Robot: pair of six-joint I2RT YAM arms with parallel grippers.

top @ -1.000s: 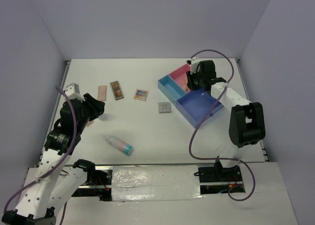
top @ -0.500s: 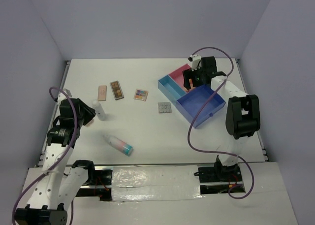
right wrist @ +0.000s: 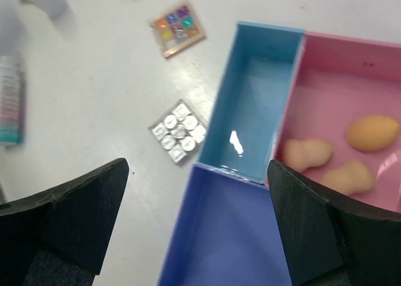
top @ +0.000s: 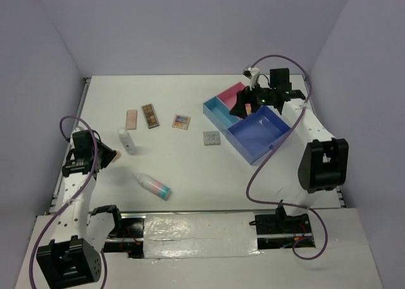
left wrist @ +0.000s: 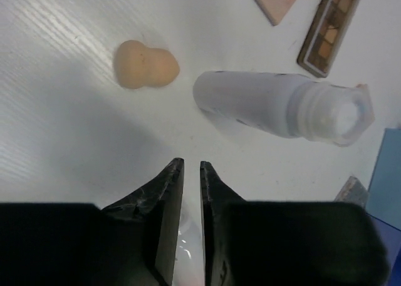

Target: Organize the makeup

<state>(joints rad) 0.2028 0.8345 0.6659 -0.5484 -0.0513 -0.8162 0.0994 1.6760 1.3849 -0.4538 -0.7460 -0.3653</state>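
No legible writing is resolved on the white bottle point(left wrist: 282, 104). Left gripper point(left wrist: 187, 168) nearly closed, empty; right gripper point(right wrist: 197, 173) spread wide over tray point(right wrist: 250, 111).

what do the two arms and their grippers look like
Both arms have white links with chunky black joint housings. A purple cable loops along each one. The left gripper has narrow black tapered fingers. The right gripper has broad black matte fingers. A small green light glows near the right wrist.

White bottle point(top: 126, 141) upright; three sponges point(right wrist: 341, 157) in pink compartment.
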